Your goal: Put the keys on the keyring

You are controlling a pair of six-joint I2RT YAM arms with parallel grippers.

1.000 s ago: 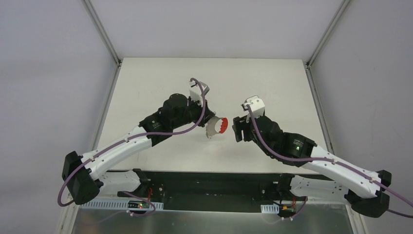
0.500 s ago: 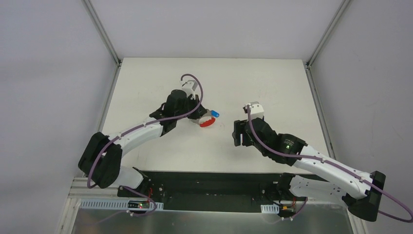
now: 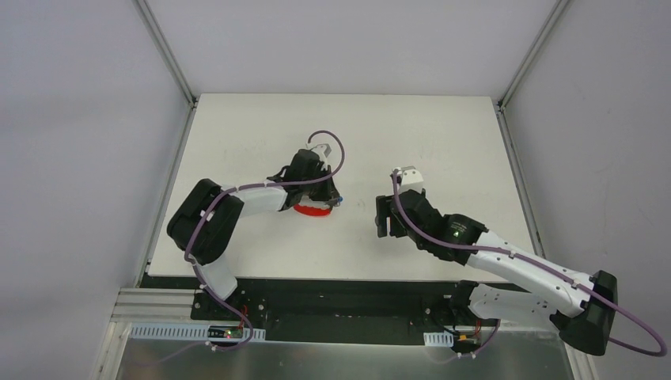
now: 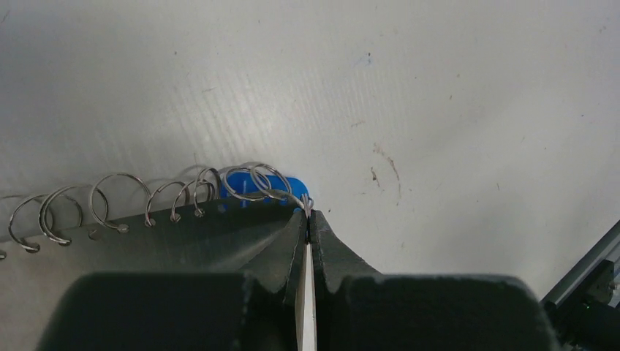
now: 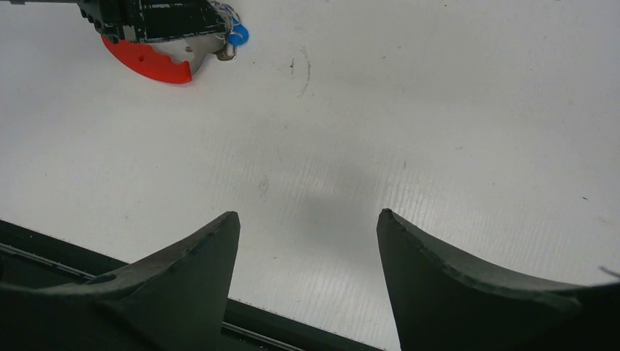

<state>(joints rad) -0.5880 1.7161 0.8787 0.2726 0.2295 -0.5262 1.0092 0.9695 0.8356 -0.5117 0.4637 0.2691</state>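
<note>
Left tool: jaws pressed fully together, a thin wire loop of the keyring pinched at the very tips. The tool is low over the counter, left of centre. The silver wire rings run in a row along the outer side of one finger in the left wrist view. The red strip of the keyring is under the tool. Can't tell if it is resting on the counter or just above it.

Keys: the blue tag is right at the left tool's tips, behind the last two rings and overlapping them in the left wrist view. The small metal key is just beside the tag, seen only in the right wrist view. Can't tell if the tag is threaded onto a ring.

Right tool: jaws wide apart, nothing between them. It is over bare counter right of centre, well apart from the keyring, fingers pointing toward it.
</note>
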